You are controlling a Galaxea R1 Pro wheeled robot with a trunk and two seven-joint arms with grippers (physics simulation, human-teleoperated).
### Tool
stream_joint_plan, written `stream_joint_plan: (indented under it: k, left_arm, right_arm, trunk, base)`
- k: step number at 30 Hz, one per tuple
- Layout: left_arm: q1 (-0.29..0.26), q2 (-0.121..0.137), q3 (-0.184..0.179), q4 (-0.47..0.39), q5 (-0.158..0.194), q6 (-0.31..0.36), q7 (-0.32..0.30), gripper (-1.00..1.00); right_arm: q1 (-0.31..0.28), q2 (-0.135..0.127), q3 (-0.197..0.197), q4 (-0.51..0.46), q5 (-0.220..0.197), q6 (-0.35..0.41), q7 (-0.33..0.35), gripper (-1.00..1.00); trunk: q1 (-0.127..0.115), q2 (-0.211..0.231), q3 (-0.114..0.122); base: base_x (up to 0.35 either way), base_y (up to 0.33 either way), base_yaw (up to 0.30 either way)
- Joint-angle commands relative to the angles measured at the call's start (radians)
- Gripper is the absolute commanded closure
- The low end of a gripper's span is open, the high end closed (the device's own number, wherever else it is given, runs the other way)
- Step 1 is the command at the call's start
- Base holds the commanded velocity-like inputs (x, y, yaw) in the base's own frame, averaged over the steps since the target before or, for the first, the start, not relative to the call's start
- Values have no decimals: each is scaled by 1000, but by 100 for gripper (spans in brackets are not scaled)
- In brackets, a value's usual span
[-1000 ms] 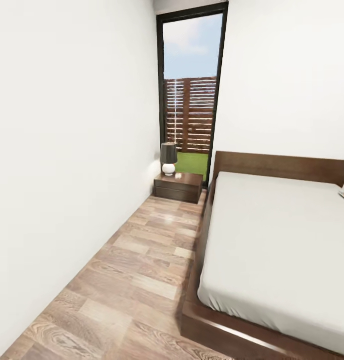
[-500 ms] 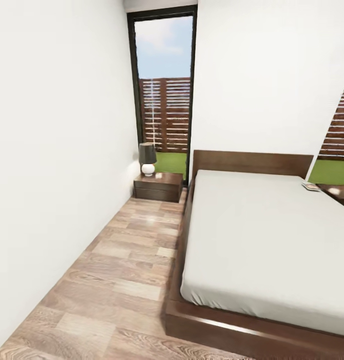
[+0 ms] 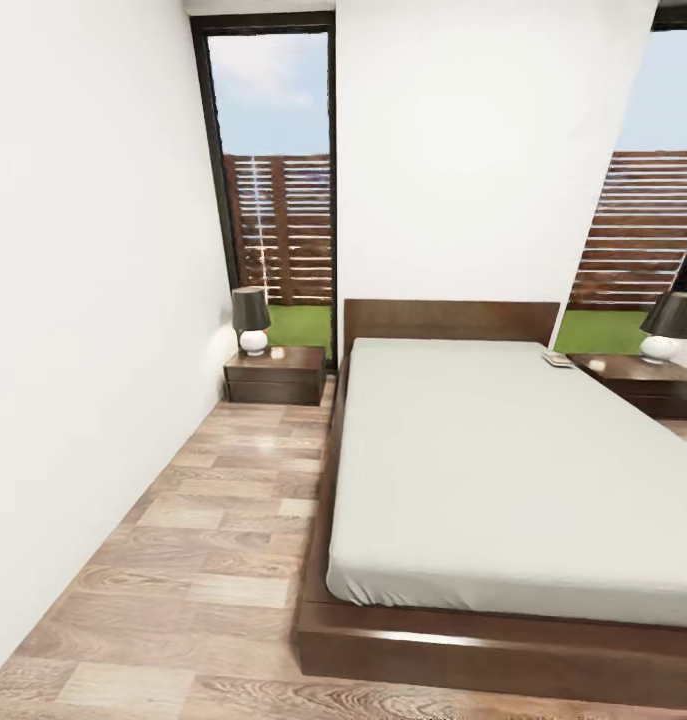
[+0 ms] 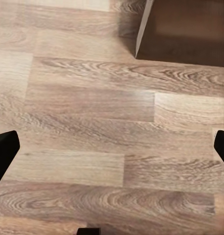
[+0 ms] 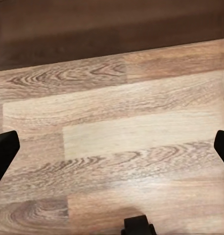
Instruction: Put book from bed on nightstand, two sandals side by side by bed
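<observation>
The bed (image 3: pixel 503 470), with a dark brown frame and an off-white mattress, spans the middle and right of the head view. The book (image 3: pixel 557 358) lies small and flat on the mattress at its far right corner, near the headboard. One nightstand (image 3: pixel 275 373) stands left of the bed and another nightstand (image 3: pixel 638 382) right of it. The sandals are out of view. My left gripper (image 4: pixel 113 149) is open over bare floor planks, beside a dark corner of the bed frame (image 4: pixel 185 29). My right gripper (image 5: pixel 113 149) is open too, above planks.
A dark-shaded lamp (image 3: pixel 251 320) stands on the left nightstand and a second lamp (image 3: pixel 669 326) on the right one. A white wall (image 3: pixel 73 300) lines the left side of a wood-plank floor (image 3: pixel 213 530) strip. Tall windows (image 3: pixel 273 180) flank the headboard.
The camera has swung to the right, so the whole picture has shifted left. The right nightstand, its lamp and the right window have come into view. The room's things have not moved.
</observation>
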Motion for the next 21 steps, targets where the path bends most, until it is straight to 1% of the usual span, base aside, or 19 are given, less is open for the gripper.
stream_joint_plan:
  k: [1,21]
  left_arm:
    - [0,0,0,-1,2,-2,0,-100]
    - [0,0,0,-1,2,-2,0,-100]
  right_arm:
    - [-1,0,2,1,-9,-3,-1,-100]
    - [-1,0,2,1,-9,-3,-1,-100]
  trunk:
    - [0,0,-1]
    - [0,0,-1]
  base:
    - [0,0,-282]
    - [0,0,-283]
